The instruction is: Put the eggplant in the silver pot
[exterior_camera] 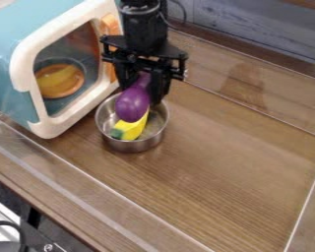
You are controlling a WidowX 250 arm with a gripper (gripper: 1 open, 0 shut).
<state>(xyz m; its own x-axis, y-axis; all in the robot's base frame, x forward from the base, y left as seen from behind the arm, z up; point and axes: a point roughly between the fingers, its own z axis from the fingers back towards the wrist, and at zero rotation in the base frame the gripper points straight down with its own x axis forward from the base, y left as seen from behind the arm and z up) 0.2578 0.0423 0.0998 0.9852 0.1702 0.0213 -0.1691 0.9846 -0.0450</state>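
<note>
The hand (145,74) covers the upper end of the eggplant (133,98), and its dark fingertips blur together. The eggplant hides part of the yellow toy (130,126) and of the silver pot (135,144). The toy microwave (42,59) runs out past the left edge, and the arm (143,8) is cut off at the top.

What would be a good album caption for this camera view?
A robot gripper holds a purple eggplant over a silver pot beside a toy microwave.
</note>
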